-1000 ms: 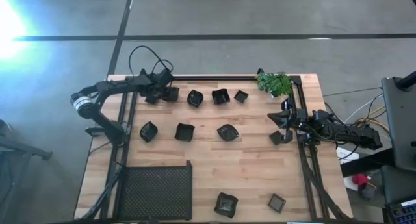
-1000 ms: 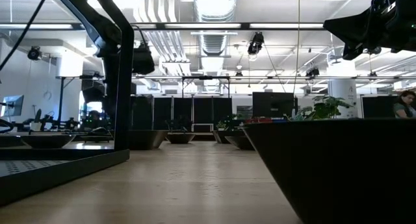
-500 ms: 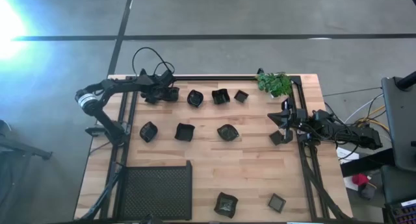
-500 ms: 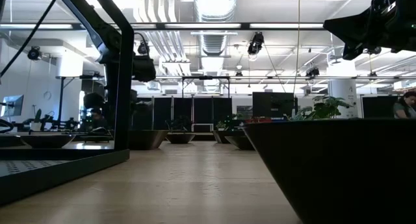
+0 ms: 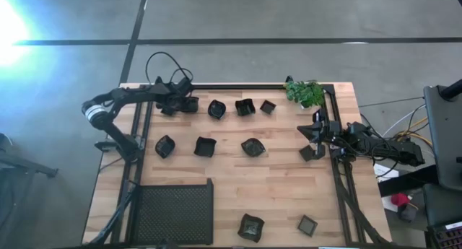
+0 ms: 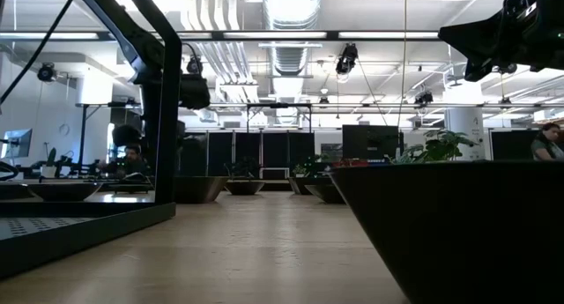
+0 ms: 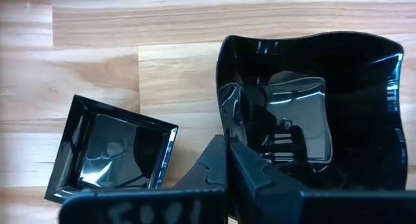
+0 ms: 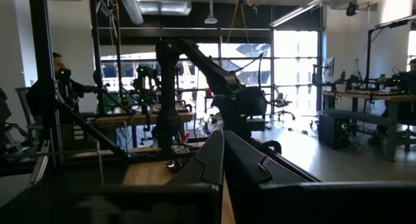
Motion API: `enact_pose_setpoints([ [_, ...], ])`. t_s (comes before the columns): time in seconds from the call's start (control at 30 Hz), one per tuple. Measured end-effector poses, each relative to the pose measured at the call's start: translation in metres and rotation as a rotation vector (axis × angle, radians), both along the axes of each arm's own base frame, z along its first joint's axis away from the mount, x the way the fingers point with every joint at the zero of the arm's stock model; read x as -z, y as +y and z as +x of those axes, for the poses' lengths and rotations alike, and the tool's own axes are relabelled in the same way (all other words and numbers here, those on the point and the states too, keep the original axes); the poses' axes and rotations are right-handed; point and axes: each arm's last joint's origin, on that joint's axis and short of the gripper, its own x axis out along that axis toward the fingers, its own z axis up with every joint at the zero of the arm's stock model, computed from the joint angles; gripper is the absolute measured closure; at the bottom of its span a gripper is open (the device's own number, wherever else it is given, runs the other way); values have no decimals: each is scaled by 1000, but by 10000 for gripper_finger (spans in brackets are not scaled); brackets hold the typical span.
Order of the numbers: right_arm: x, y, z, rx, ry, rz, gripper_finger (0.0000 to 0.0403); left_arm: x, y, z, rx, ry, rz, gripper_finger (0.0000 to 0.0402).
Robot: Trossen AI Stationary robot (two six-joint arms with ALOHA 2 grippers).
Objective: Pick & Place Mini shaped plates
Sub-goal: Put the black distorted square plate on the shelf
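Several mini shaped plates, small and black, lie scattered on the wooden table (image 5: pixel 281 184). My left gripper (image 5: pixel 186 105) is at the far left, pointing steeply down. In the left wrist view it (image 7: pixel 227 146) is shut at the rim of a wavy-edged plate (image 7: pixel 325 100), with a square plate (image 7: pixel 110 152) beside it on the wood. More plates (image 5: pixel 216 108) (image 5: pixel 205 146) (image 5: pixel 252 146) lie farther right and nearer. My right gripper (image 5: pixel 315 130) waits at the right edge, shut (image 8: pixel 223 143) and holding nothing. My left gripper meets the wavy-edged plate midway along a side of its rim (image 7: pixel 222 120), the one nearest the square plate. One finger (image 7: pixel 253 169) lies over the plate's hollow and the other outside, slanting down from above. The rim runs into the seam between them. The plate sits flat on the table.
A black mesh tray (image 5: pixel 173 213) sits at the near left corner. A green plant (image 5: pixel 304 92) stands at the far right. Two plates (image 5: pixel 251 226) (image 5: pixel 307 224) lie by the near edge, another (image 5: pixel 307 153) below the right gripper. A dark frame (image 6: pixel 163 119) stands at the left.
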Motion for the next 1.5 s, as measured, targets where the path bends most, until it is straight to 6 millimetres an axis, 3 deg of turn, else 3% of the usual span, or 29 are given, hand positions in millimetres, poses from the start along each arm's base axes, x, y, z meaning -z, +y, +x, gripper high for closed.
enact_pose_setpoints([
  [0.37,0,0,0,0,0,0,394,-56,-20,-22,5,-83,122,401],
  [0.73,0,0,0,0,0,-1,394,-108,-70,-60,94,-130,143,401],
  [1.13,0,0,0,0,1,1,394,-132,-131,-80,409,-279,112,402],
  [1.5,0,0,0,0,1,1,394,-131,-177,-81,816,-296,-41,402],
])
